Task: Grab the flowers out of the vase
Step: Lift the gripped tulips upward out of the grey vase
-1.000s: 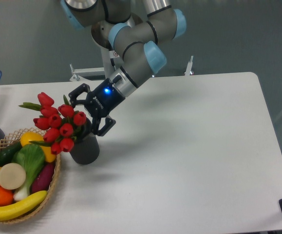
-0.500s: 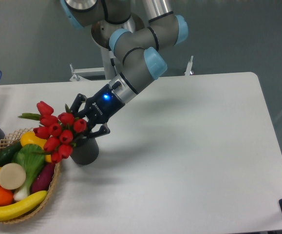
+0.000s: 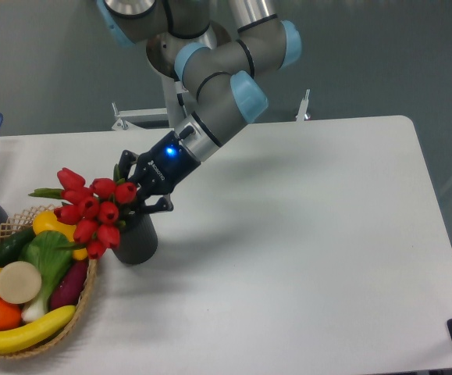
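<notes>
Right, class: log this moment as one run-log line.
tool: closed around tulips | tulips: in vase, leaning left | lift: not yet

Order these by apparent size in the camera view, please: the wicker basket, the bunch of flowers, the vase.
1. wicker basket, partly cut off by the frame.
2. flowers.
3. vase, though its top is hidden behind the flowers.

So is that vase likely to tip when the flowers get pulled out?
Possibly. The vase is a narrow upright cylinder, and the flowers lean well out to one side over the basket, so a sideways pull could rock it. The gripper sits at the stems near the mouth; lifting straight up looks safer.
</notes>
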